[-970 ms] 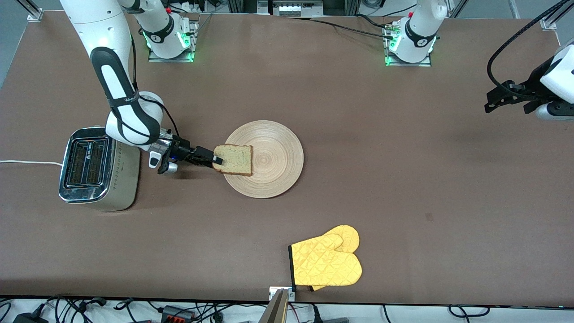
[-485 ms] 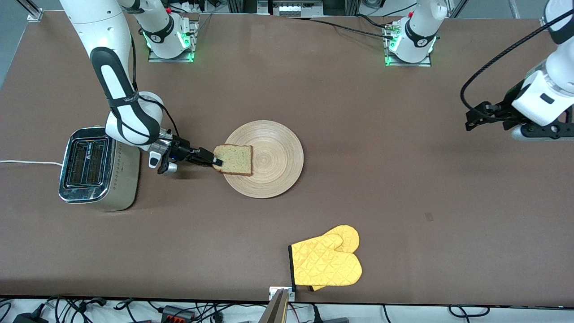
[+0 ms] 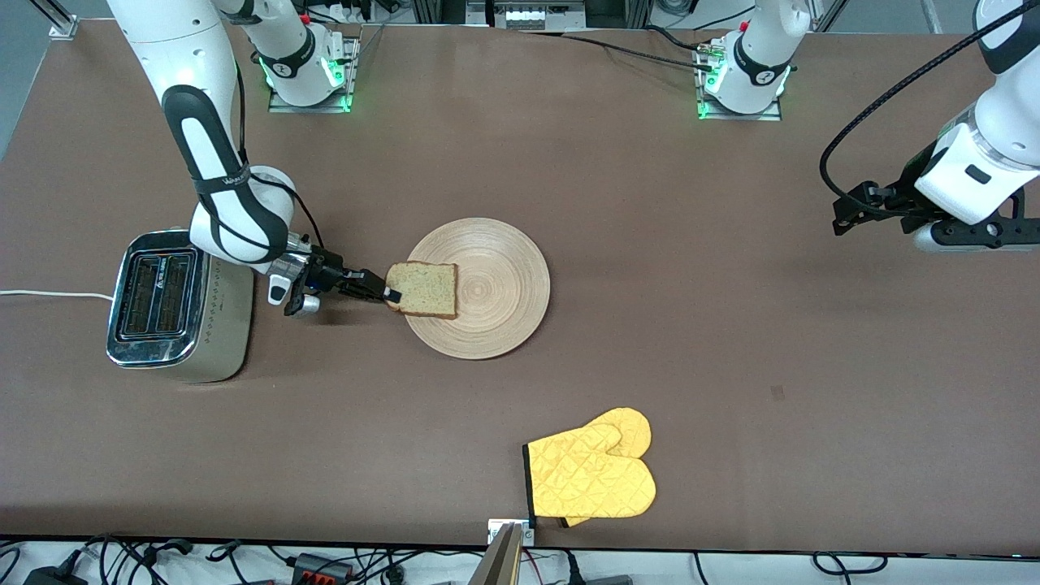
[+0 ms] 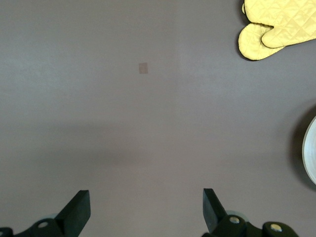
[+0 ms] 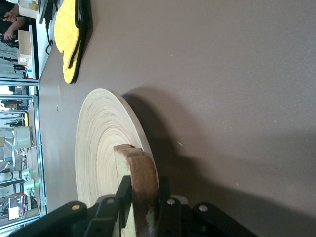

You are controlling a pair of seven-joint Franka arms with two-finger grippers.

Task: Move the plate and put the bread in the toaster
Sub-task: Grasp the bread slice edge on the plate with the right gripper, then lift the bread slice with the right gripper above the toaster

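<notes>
We see right gripper [image 3: 392,293] fingers clamped on the bread [image 3: 424,290] edge, on the plate [image 3: 504,317] beside the toaster [image 3: 175,305]. Left gripper [image 4: 143,210] fingers apart over bare tabletop [image 3: 731,366], waiting.

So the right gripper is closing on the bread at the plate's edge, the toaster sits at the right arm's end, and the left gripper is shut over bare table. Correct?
Not quite: the left gripper is open, its fingers spread wide over bare table, as the left wrist view shows. The rest holds: the right gripper pinches the bread at the edge of the plate, and the toaster sits at the right arm's end.
</notes>
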